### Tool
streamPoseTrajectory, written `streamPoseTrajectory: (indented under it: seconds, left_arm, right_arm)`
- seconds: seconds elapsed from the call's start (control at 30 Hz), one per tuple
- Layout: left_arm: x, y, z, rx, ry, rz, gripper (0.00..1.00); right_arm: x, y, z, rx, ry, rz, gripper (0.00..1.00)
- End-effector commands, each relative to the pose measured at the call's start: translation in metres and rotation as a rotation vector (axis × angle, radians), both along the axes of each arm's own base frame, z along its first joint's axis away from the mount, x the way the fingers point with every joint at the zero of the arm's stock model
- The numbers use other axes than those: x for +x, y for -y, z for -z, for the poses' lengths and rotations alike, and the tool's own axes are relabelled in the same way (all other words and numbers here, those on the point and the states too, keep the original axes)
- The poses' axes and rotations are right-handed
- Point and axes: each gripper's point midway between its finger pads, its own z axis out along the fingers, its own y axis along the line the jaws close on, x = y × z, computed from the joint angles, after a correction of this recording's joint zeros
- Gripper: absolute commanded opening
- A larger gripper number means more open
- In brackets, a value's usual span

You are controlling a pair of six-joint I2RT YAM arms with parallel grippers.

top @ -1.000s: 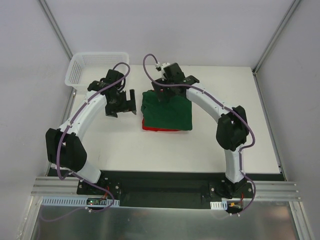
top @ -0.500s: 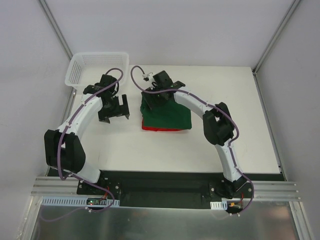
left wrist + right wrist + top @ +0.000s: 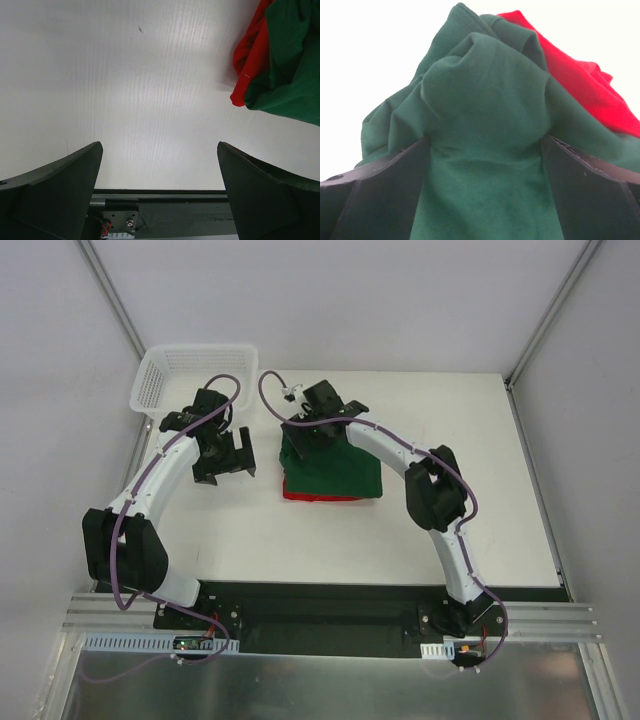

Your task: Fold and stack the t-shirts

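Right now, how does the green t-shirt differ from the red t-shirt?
The green t-shirt lies on top, while the red t-shirt lies underneath it. The green t-shirt shows nearly whole, but the red t-shirt shows only as a strip along the near and left edges. Both are folded and sit in one stack.

The red t-shirt (image 3: pixel 303 496) lies mostly hidden under the green t-shirt (image 3: pixel 338 468), only its edges showing.

Soft matt cloth on green shirt (image 3: pixel 485 150) and red shirt (image 3: pixel 585 90), smooth faintly ribbed table (image 3: pixel 150 75), white plastic mesh basket (image 3: pixel 195 348)
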Motion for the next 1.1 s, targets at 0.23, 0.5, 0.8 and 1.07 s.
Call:
streamPoseTrajectory:
  seconds: [0.23,0.5,0.8,1.07]
  left_arm:
    - [-0.005,0.003,-0.01,-0.039,0.021,0.016,0.99]
    - [-0.006,0.004,-0.01,-0.043,0.022,0.028,0.99]
    - [-0.007,0.004,-0.008,-0.04,0.019,0.033,0.99]
    - [-0.006,0.006,-0.008,-0.05,0.018,0.037,0.99]
  right_arm:
    - [-0.014,-0.008,-0.034,0.013,-0.008,0.008,0.96]
    - [-0.02,-0.013,0.002,-0.046,-0.044,-0.001,0.98]
    - [-0.011,-0.005,-0.023,-0.058,0.012,0.031,0.96]
    - [0.002,0.051,-0.068,-0.098,0.101,0.187,0.96]
